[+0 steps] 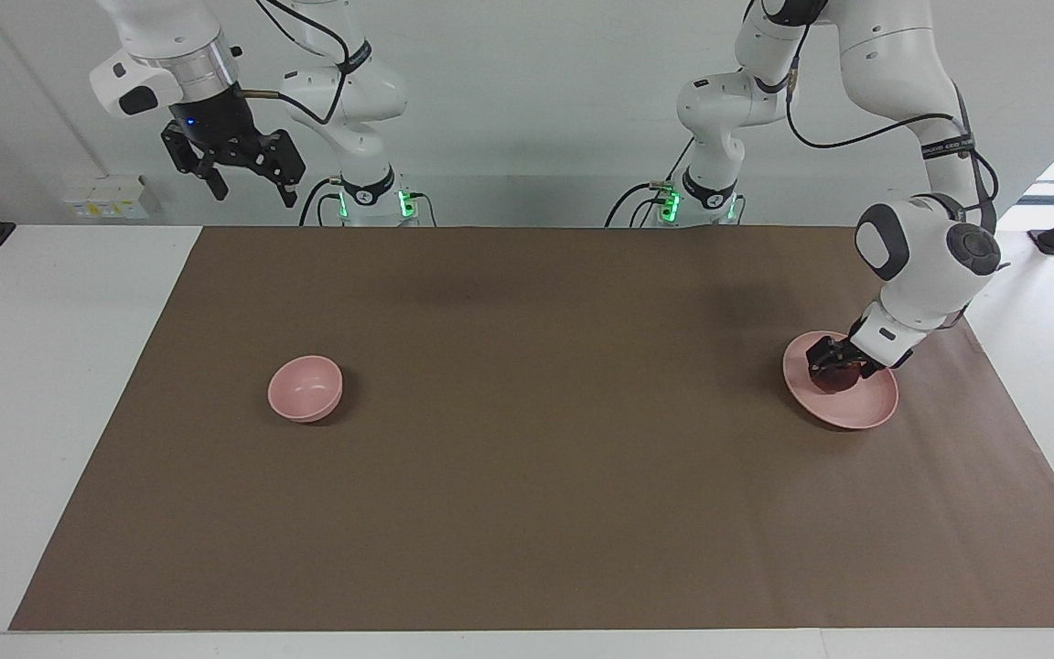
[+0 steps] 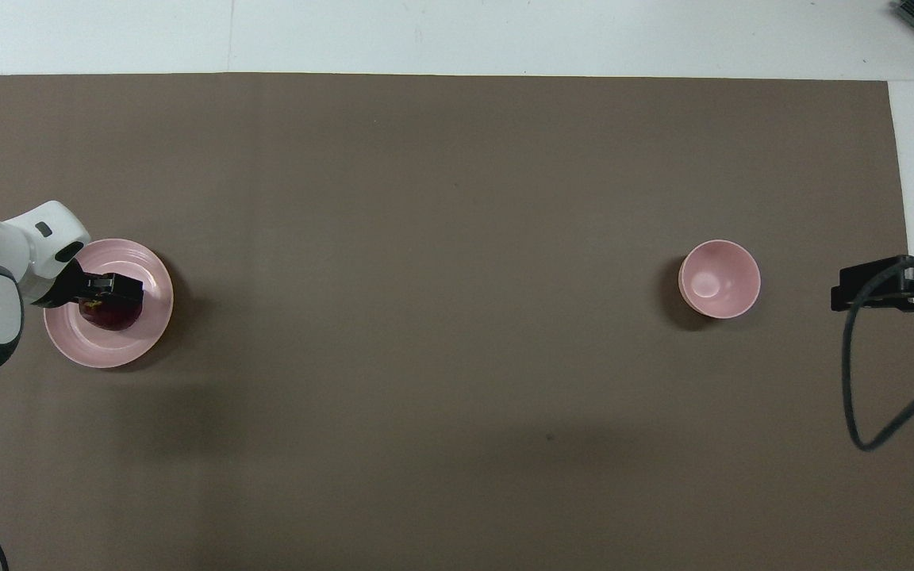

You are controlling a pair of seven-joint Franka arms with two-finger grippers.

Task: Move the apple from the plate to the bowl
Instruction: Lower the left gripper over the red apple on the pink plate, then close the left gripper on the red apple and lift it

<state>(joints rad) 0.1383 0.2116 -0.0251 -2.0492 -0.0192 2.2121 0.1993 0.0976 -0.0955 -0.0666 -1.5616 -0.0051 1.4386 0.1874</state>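
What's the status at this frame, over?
Left gripper open, down around the apple on the plate. Right gripper open, waiting high at its own end. Bowl empty; nothing on the mat between plate and bowl.

A brown mat (image 1: 527,430) covers the white table (image 1: 42,366), pale wall (image 1: 527,91) above.

Brown mat (image 1: 527,458) over white table (image 1: 42,366)

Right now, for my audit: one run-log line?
left gripper down at dark red apple | pale pink plate | right gripper waits
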